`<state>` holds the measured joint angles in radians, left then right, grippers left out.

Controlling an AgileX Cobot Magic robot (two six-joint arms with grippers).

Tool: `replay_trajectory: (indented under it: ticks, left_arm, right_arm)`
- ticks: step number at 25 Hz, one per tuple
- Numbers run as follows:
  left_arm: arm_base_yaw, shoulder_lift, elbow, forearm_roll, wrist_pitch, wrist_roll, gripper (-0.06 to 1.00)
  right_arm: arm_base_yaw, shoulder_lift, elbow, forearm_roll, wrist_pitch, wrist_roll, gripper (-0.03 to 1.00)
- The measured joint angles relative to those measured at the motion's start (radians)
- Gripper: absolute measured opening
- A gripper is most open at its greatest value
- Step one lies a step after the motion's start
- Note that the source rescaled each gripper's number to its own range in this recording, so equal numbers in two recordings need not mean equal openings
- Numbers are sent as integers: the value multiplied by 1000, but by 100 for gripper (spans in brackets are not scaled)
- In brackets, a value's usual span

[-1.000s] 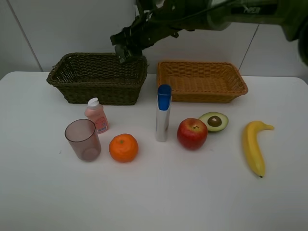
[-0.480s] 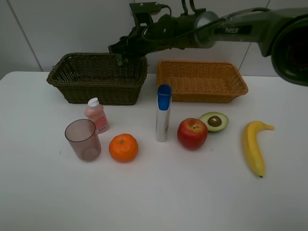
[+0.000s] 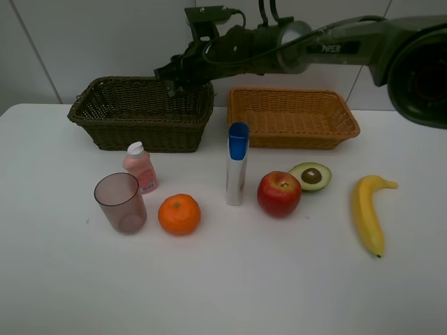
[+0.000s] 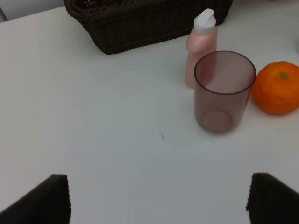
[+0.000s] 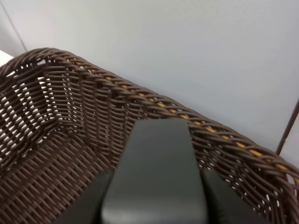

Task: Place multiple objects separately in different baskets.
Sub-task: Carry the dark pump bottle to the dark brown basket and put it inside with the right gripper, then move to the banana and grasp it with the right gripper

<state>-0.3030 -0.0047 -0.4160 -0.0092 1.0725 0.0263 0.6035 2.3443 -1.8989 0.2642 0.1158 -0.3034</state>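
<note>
Step in hand: I judged it the delivery of the dark green pump bottle (image 5: 154, 158) into the dark olive-brown woven wicker basket (image 3: 140, 118); release not yet made.
Right gripper: the right gripper (image 3: 175, 79) hung over that basket's end nearest the light orange-tan wicker basket (image 3: 293, 134). Its jaws stood narrow, closed on the bottle, which the wrist view showed as a dark block above the inner weave.
Left gripper: the left gripper (image 4: 159, 200) stood spread wide, holding nothing, above the table in front of the dark basket.
Awaiting sorting: directly before the dark basket stood the pink white-capped bottle (image 3: 140, 168), the translucent pinkish-brown cup (image 3: 121, 203) and the orange (image 3: 179, 213). Off toward the tan basket's side were the silver blue-capped tube (image 3: 237, 167), red apple (image 3: 279, 193), avocado half (image 3: 310, 176) and yellow banana (image 3: 368, 213).
Next move: it called, in my view, for lowering the bottle clear of the rim before parting the jaws, then lifting straight out.
</note>
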Motion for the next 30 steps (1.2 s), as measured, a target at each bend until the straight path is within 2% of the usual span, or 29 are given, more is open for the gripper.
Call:
replay_trajectory:
  ticks: [2,3,4,7,11,23,30]
  left_arm:
    - [0,0,0,0,0,0,100]
    - [0,0,0,0,0,0,100]
    - [0,0,0,0,0,0,100]
    - [0,0,0,0,0,0,100]
    - [0,0,0,0,0,0,100]
    - [0,0,0,0,0,0,100]
    - [0,0,0,0,0,0,100]
  right_arm:
    - [0,0,-2,1,-18,0,46]
    - [0,-1,-2,1,-28,0,67]
    - [0,-2,-2,1,-33,0,80]
    - [0,-2,-3,1,-30,0,95]
    - [0,-2,-3,1,-16,0,98]
    - [0,-2,-3,10,15,3,98]
    - [0,-2,-3,49,20,3,98]
